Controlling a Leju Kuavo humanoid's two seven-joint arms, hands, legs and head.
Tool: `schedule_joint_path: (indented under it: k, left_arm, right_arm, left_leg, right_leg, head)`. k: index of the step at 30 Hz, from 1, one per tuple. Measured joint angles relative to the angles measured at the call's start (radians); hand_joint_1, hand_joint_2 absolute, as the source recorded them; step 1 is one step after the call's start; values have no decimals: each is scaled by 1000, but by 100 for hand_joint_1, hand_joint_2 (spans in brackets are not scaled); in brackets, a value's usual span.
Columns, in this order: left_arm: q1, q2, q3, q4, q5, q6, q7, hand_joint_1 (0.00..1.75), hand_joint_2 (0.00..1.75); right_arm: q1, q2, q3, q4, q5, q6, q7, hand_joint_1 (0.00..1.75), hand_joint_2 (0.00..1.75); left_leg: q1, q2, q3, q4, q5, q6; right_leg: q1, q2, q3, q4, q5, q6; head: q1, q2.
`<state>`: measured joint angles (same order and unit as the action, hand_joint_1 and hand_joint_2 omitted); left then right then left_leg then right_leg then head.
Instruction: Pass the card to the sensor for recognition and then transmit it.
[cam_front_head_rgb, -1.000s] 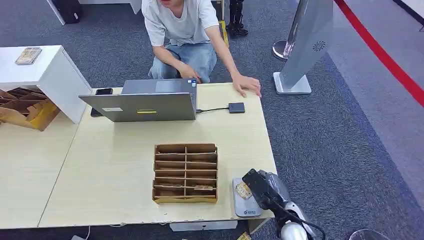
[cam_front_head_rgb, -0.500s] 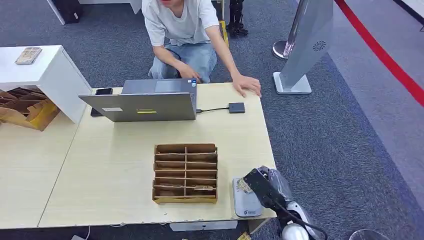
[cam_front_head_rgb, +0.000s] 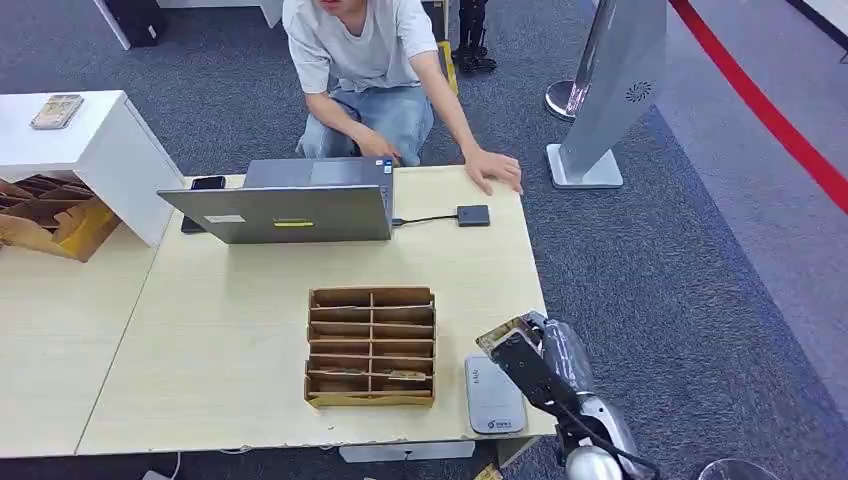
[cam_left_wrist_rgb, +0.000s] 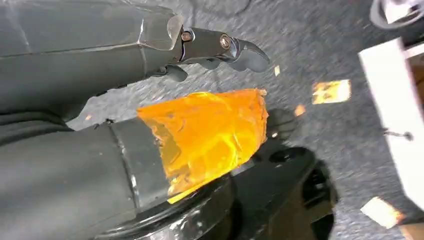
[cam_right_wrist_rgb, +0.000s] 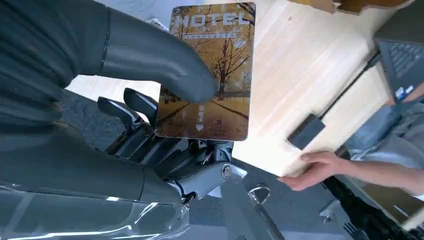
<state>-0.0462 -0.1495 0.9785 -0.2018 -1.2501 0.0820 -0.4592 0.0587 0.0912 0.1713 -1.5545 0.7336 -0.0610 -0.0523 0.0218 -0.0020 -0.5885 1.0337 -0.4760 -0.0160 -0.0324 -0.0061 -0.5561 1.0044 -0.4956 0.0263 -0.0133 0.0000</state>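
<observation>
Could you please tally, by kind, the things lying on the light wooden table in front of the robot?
Grey open laptop: 1
Small dark square box on a cable: 1
Black phone: 1
Brown cardboard compartment organizer: 1
Flat grey sensor pad: 1
Total: 5

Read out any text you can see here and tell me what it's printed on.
"HOTEL": on the card held by the right hand.
Smaller lines on the card: too small to read.
Print on the grey sensor on the table and the laptop sticker: too small to read.
</observation>
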Motion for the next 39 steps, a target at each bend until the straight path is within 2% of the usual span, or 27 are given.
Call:
schedule_joint_path:
  k: [10,13,14,15,16,17,18,19,27,39]
  left_arm:
    - [-8,-19,73,-32,51,-175,240,0,0]
    - [-7,-32,100,-58,65,-238,293,0,0]
    - [-4,-33,103,-69,52,-210,260,0,0]
    - [-3,-34,96,-69,24,-132,177,0,0]
    - [0,-34,82,-66,-2,-31,55,0,0]
    - [1,-34,69,-63,-14,42,-50,0,0]
    - [-1,-32,64,-60,-18,69,-99,0,0]
    - [-2,-29,61,-59,-23,75,-116,0,0]
    - [-6,-22,39,-52,-34,84,-124,0,0]
    - [-8,-20,36,-48,-53,86,-124,0,0]
  right_arm:
    - [-72,57,16,2,30,14,-70,175,175]
    - [-100,68,29,5,26,19,-97,175,175]
    - [-101,70,32,3,27,6,-98,175,175]
    - [-91,69,32,-11,26,-25,-91,175,175]
    - [-71,64,32,-37,15,-58,-85,175,175]
    - [-53,56,32,-66,5,-75,-87,175,175]
    - [-42,51,31,-86,-3,-79,-88,175,175]
    - [-32,47,31,-104,-8,-79,-90,175,175]
    - [-17,24,67,-190,-25,-90,-118,175,175]
    - [-48,10,145,-244,-36,-95,-161,175,175]
  left_leg:
    - [0,0,0,0,0,0]
    - [0,0,0,0,0,0]
    - [0,0,0,0,0,0]
    - [0,-1,0,0,0,0]
    - [0,-2,-1,0,0,0]
    - [0,-2,-1,0,0,0]
    - [0,-1,-1,0,0,0]
    - [0,1,-1,0,-1,-1]
    - [0,1,-1,0,-1,-1]
    - [0,1,-1,0,-1,-1]
  right_leg:
    - [0,0,0,0,0,0]
    - [0,0,0,0,0,0]
    - [0,0,-1,0,0,0]
    - [0,-1,-1,0,0,0]
    - [0,-3,-1,0,-1,0]
    - [0,-3,0,0,-1,0]
    - [0,-2,-1,0,-1,0]
    - [0,1,-1,0,-1,0]
    - [0,1,-1,0,-1,0]
    - [0,1,-1,0,-1,0]
  head:
    - [0,0]
    - [0,0]
    - [-1,0]
    - [0,0]
    - [0,0]
    - [1,0]
    - [0,0]
    - [0,0]
    - [0,0]
    - [0,0]
